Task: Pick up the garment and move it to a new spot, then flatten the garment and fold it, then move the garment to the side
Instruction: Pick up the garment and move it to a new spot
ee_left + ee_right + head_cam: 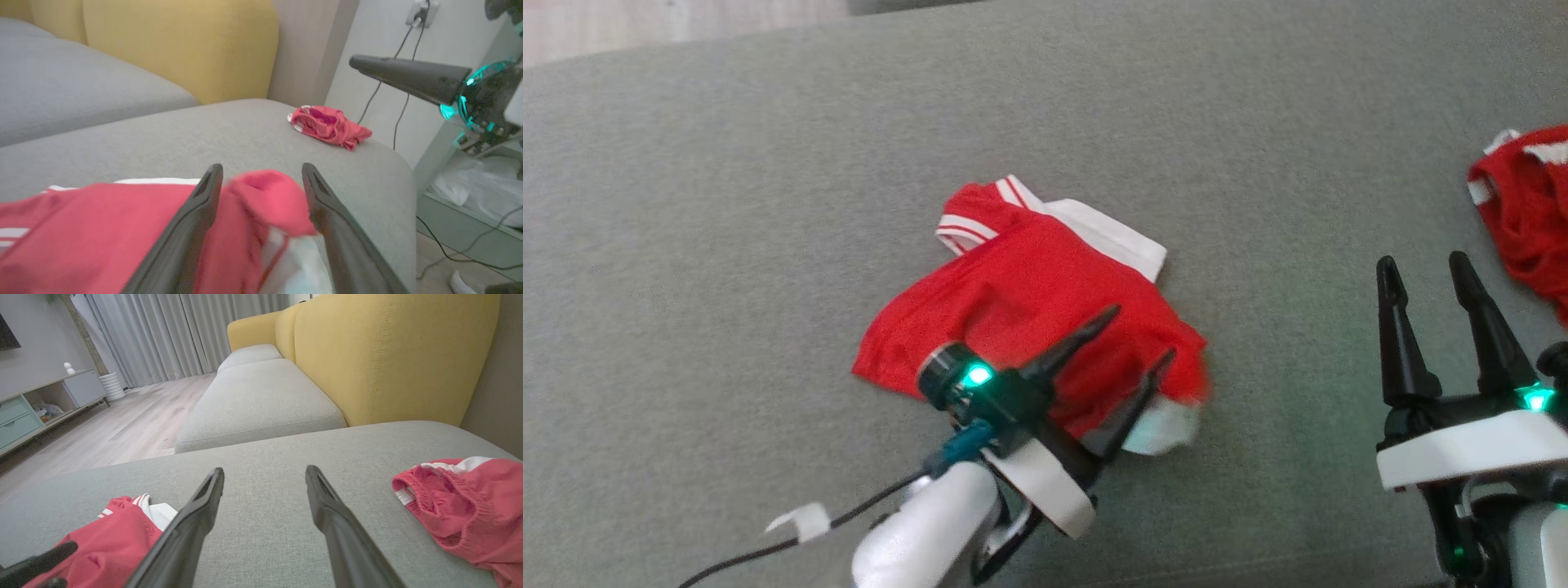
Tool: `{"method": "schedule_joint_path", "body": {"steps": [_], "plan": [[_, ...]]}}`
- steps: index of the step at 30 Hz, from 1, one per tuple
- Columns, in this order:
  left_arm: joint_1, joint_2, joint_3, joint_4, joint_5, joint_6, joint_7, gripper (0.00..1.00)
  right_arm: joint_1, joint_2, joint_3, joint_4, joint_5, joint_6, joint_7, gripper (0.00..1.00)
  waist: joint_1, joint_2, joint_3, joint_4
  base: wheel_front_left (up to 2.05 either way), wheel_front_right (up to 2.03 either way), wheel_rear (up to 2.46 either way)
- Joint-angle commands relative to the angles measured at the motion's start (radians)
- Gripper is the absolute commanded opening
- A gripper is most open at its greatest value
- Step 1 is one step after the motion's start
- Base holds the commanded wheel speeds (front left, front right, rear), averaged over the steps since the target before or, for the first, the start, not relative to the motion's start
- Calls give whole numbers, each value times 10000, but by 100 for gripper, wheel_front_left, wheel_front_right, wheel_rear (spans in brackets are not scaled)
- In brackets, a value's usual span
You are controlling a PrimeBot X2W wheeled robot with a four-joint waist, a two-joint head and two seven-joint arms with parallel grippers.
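Note:
A red garment (pixel 1029 294) with white striped trim lies rumpled on the grey sofa cushion (pixel 768 204), near the middle in the head view. My left gripper (pixel 1143 331) hovers over its near right corner, open. In the left wrist view a blurred red fold of the garment (pixel 102 220) sits between the spread fingers of that gripper (pixel 262 166), loose and not pinched. My right gripper (pixel 1423 261) stands open over bare cushion to the right, nothing between its fingers (pixel 327 510). The right wrist view has the garment (pixel 114 539) at its lower left.
A second crumpled red garment (pixel 1527 212) lies near the cushion's right edge (pixel 327 124) (pixel 461 506). A yellow backrest (pixel 388 355) rises behind the cushion. Beyond the cushion's end are a wall socket with cables (pixel 421 16) and floor. A low cabinet (pixel 49 404) stands across the room.

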State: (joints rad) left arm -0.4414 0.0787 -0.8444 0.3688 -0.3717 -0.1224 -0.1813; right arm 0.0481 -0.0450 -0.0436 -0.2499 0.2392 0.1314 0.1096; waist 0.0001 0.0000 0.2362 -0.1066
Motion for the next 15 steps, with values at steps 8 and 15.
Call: {"method": "schedule_joint_path", "body": {"steps": [8,15], "plan": [[296,1042,2053,-1079,-61,1354,-729,100,-102,-53,90,-459,-139,-7,165,100,-1,0,-815,994,0,0,0],[1015,2222,3922,-1273,-489,2262,-793,100,148,-53,54,-559,-224,-7,401,100,-1,0,-1168,1527,0,0,0]]}}
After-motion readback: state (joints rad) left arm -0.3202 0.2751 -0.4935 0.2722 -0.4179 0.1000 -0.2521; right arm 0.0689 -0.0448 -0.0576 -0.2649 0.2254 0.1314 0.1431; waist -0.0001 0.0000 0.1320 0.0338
